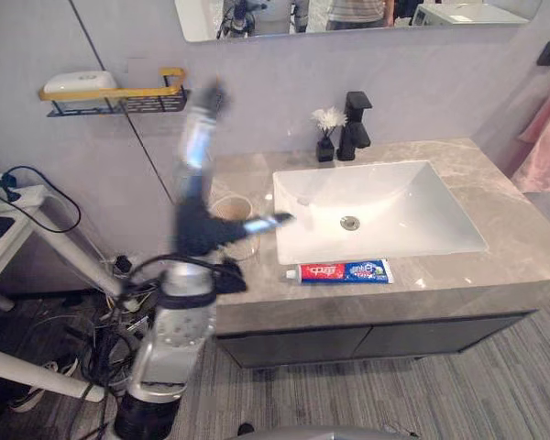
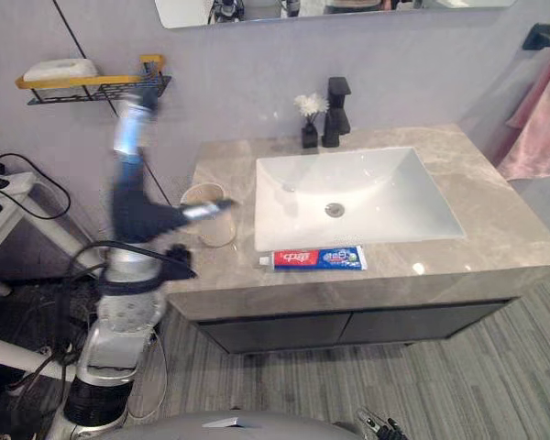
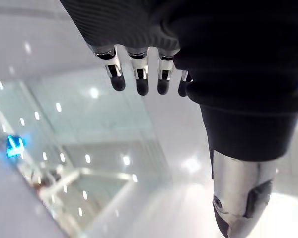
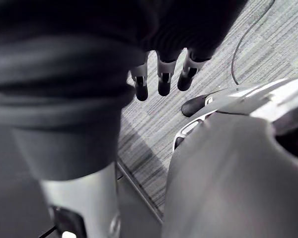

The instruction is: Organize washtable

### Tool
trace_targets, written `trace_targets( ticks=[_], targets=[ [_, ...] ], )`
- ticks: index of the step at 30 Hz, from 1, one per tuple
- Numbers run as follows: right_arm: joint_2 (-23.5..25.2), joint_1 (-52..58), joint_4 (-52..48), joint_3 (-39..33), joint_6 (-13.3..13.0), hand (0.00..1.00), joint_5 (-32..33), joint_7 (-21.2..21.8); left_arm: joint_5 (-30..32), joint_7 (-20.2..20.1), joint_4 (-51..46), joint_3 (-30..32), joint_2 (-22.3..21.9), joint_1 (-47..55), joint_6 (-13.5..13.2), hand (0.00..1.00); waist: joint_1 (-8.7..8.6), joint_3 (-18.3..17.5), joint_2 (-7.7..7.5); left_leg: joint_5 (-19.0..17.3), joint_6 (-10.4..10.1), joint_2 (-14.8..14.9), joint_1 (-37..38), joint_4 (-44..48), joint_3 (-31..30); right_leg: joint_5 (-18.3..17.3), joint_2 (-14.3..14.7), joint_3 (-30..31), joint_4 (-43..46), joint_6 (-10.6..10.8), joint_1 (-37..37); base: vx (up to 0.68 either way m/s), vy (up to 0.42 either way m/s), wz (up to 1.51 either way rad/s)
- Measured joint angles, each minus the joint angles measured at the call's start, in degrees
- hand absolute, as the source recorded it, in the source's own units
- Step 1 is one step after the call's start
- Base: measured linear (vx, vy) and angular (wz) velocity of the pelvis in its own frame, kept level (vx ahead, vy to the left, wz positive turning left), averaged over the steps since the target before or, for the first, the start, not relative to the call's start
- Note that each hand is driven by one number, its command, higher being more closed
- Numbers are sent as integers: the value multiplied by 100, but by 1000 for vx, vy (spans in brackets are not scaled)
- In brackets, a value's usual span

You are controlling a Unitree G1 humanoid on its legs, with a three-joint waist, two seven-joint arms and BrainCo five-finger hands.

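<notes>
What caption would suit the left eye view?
Robot's open left hand raised by a washtable with sink, cup and toothpaste tube.

Toothpaste tube (image 2: pixel 316 258) just before sink (image 2: pixel 385 206).

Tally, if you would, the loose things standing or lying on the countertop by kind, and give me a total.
Toothpaste tube: 1
Cup: 1
Black vase with a white flower: 1
Total: 3
</notes>
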Motion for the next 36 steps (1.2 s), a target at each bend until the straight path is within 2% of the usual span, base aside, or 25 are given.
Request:
trace_targets(
  ticks=[5,7,10,16,23,33,36],
  targets=[
    [-3,-1,-2,4,14,0,0,102,44,-892,968,-735,238,-762,45,0,-74,-11,-18,29,0,1,-1,0,8,18,0,19,-5,1,-6,-1,2,-1],
    [2,-2,-1,8,46,0,-2,109,226,-1148,1156,-808,276,-802,136,0,-151,-15,-29,30,0,3,-10,1,5,20,5,17,-5,0,-15,0,0,0],
    [18,6,1,-5,139,0,-2,147,451,-1387,1408,-860,346,-906,331,0,-166,-8,-40,30,0,3,-36,3,1,21,5,16,-5,0,-39,0,0,0],
    [60,-13,-49,-5,146,0,-4,190,672,-1510,2144,-1042,451,-985,496,0,-195,38,-145,31,-1,3,28,24,-61,71,41,-95,-167,-33,112,-5,-5,3],
    [66,-90,-69,-4,216,0,-2,214,904,-1566,2703,-1086,502,-985,653,0,-229,69,-189,31,-6,8,20,0,-144,87,68,-207,-341,-71,191,-2,-4,4],
    [181,-164,-264,-4,220,0,-1,211,1108,-1700,3110,-1160,505,-984,708,0,-319,148,-264,9,-34,9,42,4,-155,137,101,-294,-504,-22,335,18,-9,3],
    [193,-188,-277,-3,220,0,-1,212,1106,-1754,3146,-1375,509,-984,706,0,-320,160,-273,8,-35,8,43,4,-143,139,103,-295,-527,-22,343,0,0,0]
  ],
)
